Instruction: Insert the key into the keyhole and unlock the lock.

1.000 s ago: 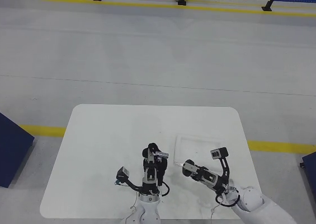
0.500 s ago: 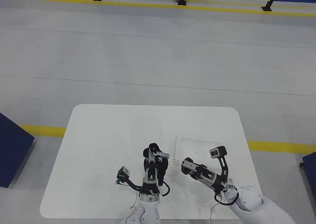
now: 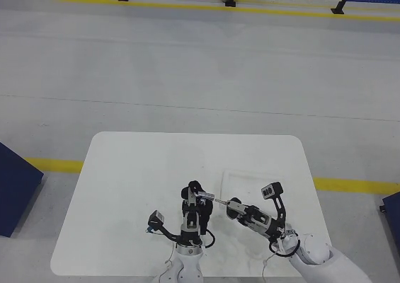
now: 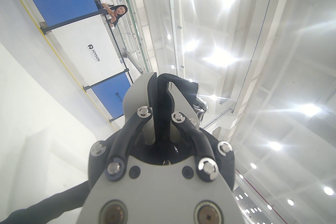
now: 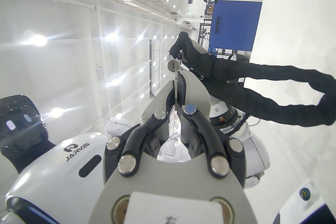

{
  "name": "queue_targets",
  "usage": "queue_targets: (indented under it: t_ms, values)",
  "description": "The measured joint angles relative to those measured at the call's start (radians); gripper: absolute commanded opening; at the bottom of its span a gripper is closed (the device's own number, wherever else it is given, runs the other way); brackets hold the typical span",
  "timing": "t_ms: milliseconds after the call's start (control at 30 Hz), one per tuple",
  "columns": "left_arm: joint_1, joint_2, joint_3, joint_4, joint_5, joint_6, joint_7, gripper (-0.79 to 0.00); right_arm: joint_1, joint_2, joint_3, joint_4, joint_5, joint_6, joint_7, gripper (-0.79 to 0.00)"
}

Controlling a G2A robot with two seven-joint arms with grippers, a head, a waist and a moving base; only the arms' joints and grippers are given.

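Up close, right fingers (image 5: 195, 89) pinch the key (image 5: 175, 89), tip at the lock (image 5: 173, 66).

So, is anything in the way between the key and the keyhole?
No, nothing visible. The thin silver metal key in the right gripper points straight at the dark keyhole slot of the round silver lock in the left gripper, tip right at it.

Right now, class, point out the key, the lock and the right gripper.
key (image 5: 174, 83): right wrist view, on its thin blade.
lock (image 5: 173, 66): right wrist view, on its round keyhole face.
right gripper (image 5: 178, 89): right wrist view, between its fingertips.
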Motion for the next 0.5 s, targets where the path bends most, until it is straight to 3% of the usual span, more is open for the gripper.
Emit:
queue_targets:
  t_ms: [500]
  values:
    - [0.0,0.0,0.0,0.0,0.0,0.0,0.0,-0.785,-0.013,-0.028,0.033,-0.003,-0.005,0.039,0.021,-0.785]
